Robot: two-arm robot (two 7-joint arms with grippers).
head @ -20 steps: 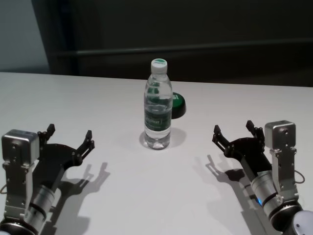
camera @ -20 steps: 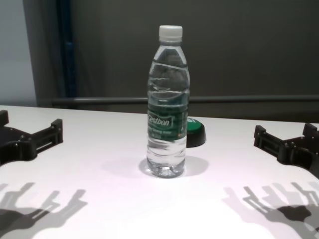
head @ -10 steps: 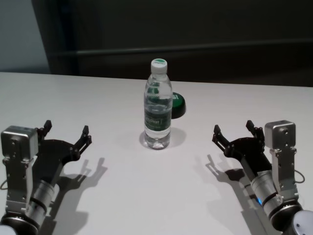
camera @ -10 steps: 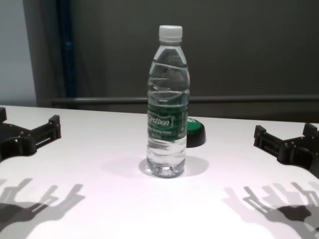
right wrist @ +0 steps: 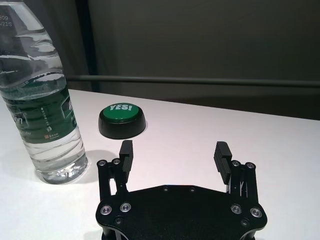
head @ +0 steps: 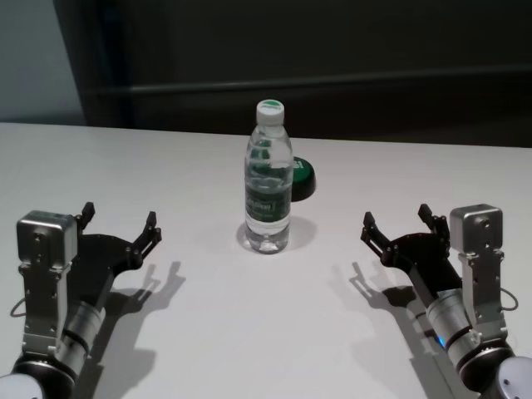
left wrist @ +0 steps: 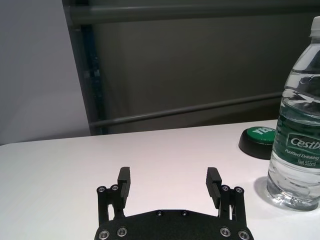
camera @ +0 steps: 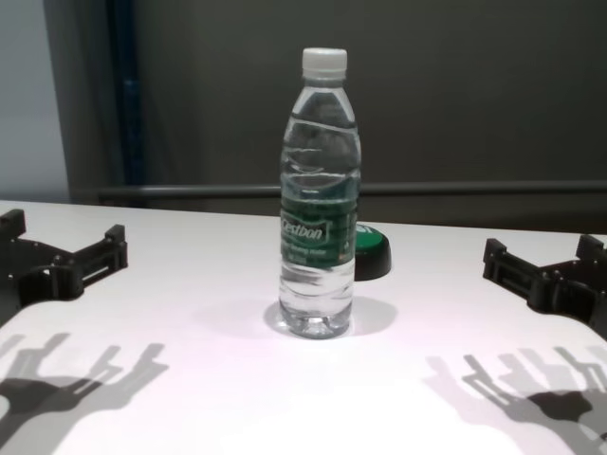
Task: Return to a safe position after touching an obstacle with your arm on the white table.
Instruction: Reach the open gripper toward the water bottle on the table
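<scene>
Upright near the middle of the white table (head: 191, 349) stands the bottle (head: 268, 187), cap on, nothing touching it. Just behind the bottle and a little to its right sits a green push-button (head: 301, 177), close but apart from it.

To the bottle's left, and nearer the robot than it, hovers the left gripper (head: 117, 227), fingers spread apart and empty, pointing forward past the bottle's left side. Well clear of the bottle, with a wide stretch of bare white between fingertip and label. Judging by that gap, probably in the retreat part of the task, not the contact part.

To the bottle's right, at about the same nearness to the robot, sits the right gripper (head: 399, 224), also spread open and holding nothing, apparently parked.

For a clean retreat: best to draw the left arm back toward the body and away from the bottle, not across in front of it. Keep the fingers open and level, above the tabletop, so nothing drags. Avoid any swing toward the bottle; tall, narrow-based, likely to tip from a light knock.
</scene>
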